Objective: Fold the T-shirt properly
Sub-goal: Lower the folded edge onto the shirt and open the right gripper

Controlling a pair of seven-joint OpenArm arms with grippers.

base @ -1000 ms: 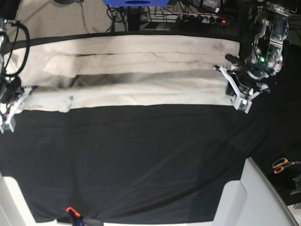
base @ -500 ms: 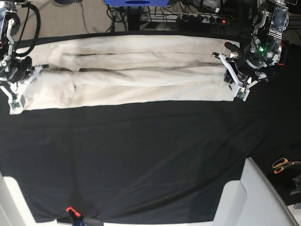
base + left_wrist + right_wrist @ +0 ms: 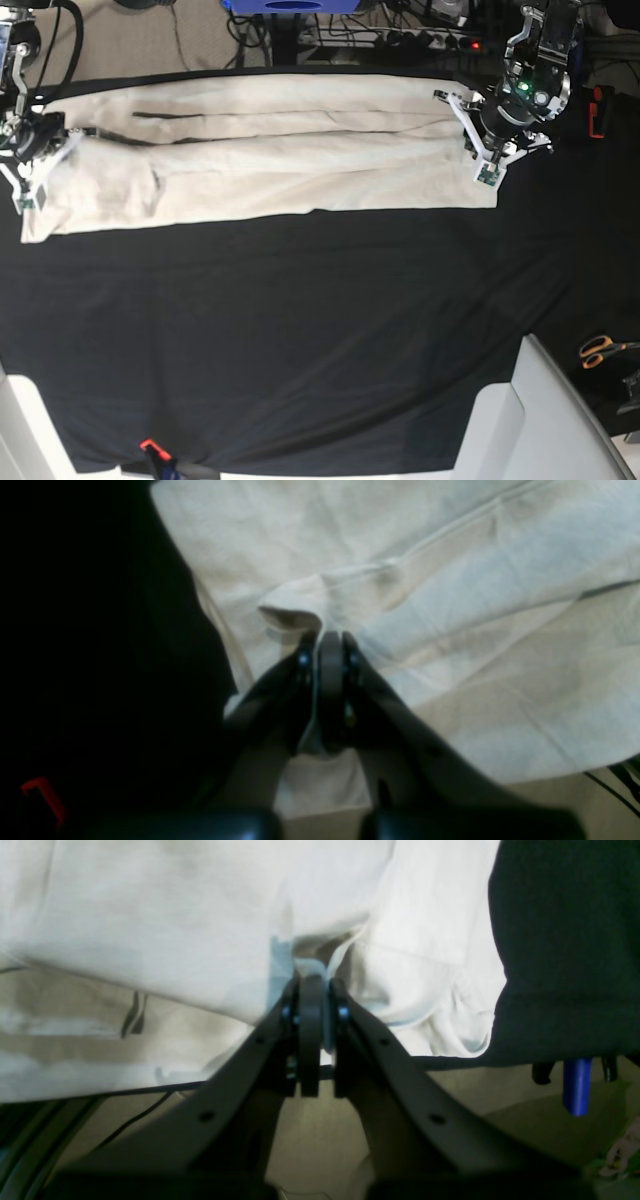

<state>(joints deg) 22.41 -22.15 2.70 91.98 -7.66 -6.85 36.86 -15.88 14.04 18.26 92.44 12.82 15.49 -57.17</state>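
Honestly, the near half of the desk (image 3: 300,330) is just bare black cloth, with scissors (image 3: 598,350) off at about 4 o'clock. The T-shirt (image 3: 270,165) sits at the far edge, around 12 o'clock, stretched into a long band between both arms. Left hand (image 3: 327,640) is clamped tight on a bunched corner of fabric, and right hand (image 3: 311,982) is pinched shut on the other end the same way.

Biggest risk imo: each grip looks like a thin pinch, so any uneven pull could slip a layer out and the fold goes crooked. The far edge also hangs near the desk's back, so it could drag off.

Can't tell how many layers each hand actually holds, and the sleeves and collar are hidden in the folds.
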